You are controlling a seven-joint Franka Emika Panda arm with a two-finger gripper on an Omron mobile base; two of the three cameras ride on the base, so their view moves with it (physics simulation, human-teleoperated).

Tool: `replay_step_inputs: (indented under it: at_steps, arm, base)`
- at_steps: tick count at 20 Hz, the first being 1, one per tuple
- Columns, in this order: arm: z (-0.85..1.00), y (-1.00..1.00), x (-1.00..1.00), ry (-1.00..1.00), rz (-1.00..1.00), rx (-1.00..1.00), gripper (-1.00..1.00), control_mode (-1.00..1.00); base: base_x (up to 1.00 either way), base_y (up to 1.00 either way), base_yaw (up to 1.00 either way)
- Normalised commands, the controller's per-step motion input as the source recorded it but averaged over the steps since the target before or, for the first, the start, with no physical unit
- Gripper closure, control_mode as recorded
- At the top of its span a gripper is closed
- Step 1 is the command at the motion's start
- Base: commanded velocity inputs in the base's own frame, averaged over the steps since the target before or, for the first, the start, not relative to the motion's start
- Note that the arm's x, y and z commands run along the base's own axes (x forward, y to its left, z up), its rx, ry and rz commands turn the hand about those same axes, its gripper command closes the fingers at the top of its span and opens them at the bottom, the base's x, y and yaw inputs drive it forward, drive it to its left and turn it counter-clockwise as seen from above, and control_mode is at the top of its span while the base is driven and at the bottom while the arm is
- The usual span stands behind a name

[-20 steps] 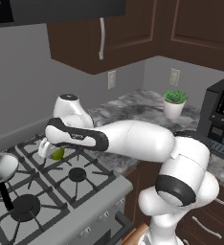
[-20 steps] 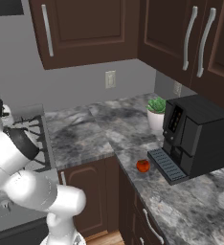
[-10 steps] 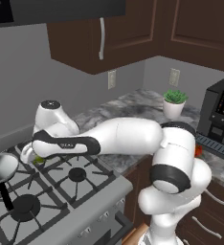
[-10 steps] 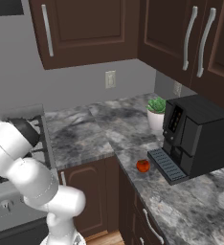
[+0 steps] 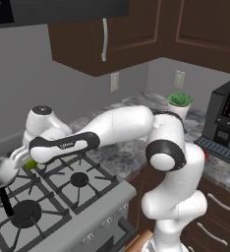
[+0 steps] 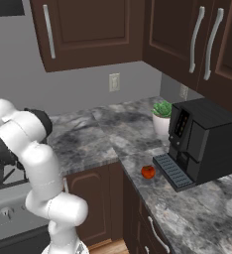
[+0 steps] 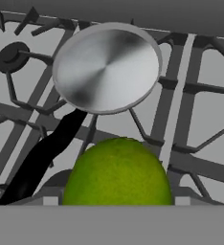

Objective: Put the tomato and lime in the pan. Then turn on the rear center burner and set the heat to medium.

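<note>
hand view puts the stove grates (image 7: 190, 95) under the end effector (image 5: 24, 158), the pan (image 7: 106, 67) just ahead of it and empty, and the lime (image 7: 117, 173) clamped between its fingers. far off to its right, the tomato (image 6: 147, 171) sits on the surface (image 6: 197, 208).

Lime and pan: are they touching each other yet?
Apart. The hand view shows the lime in the gripper, with stove grate between it and the pan.

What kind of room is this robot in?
A kitchen, it looks like. There is a silver gas stove with black iron grates, a black coffee machine on the grey marbled stone counter, and dark brown wooden cabinets.
</note>
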Motion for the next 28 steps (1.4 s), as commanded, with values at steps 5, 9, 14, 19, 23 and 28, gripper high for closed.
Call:
replay_step_inputs:
  at_steps: [5,9,14,19,23,28]
  arm:
    - [0.0,0.37,0.5,0.05,0.0,0.0,1.0,-1.0]
    - [0.0,0.48,0.02,0.0,0.0,0.0,1.0,-1.0]
    - [0.0,0.38,0.0,0.0,0.0,-0.01,1.0,-1.0]
    - [-0.05,0.06,0.1,0.0,0.0,-0.03,1.0,-1.0]
    - [-0.23,0.03,0.12,0.0,0.0,-0.03,1.0,-1.0]
    - [-0.34,0.04,0.21,0.0,0.0,-0.02,1.0,-1.0]
  base:
    - [0.0,0.0,0.0]
    - [0.0,0.0,0.0]
    - [0.0,0.0,0.0]
    - [0.0,0.0,0.0]
    - [0.0,0.0,0.0]
    - [0.0,0.0,0.0]
